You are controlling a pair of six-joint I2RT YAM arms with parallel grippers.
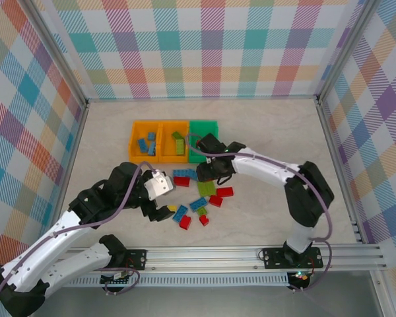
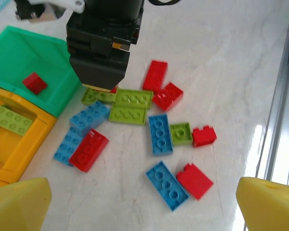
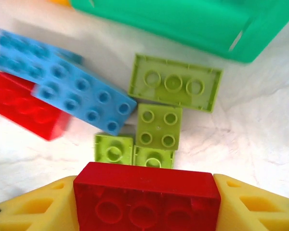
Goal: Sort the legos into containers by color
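the left orange bin (image 1: 145,160) held blue bricks (image 1: 147,143), the middle orange bin (image 1: 173,160) joined to it held lime green bricks (image 1: 178,144), and the green bin (image 1: 203,123) at the right end held one small red brick (image 2: 34,83). before them lay a loose heap of blue, lime and red legos (image 2: 135,115), with the left gripper (image 2: 144,207) spread wide and empty above it. the right gripper (image 3: 144,211) was clamped on a red lego (image 3: 147,192) just before the green bin, its long axis running finger to finger.

Right gripper (image 3: 144,192) clamping, left gripper (image 2: 144,204) gaping.
A red studded plastic brick (image 3: 145,204) is sitting pinched between the right's yellow fingers (image 3: 29,211).
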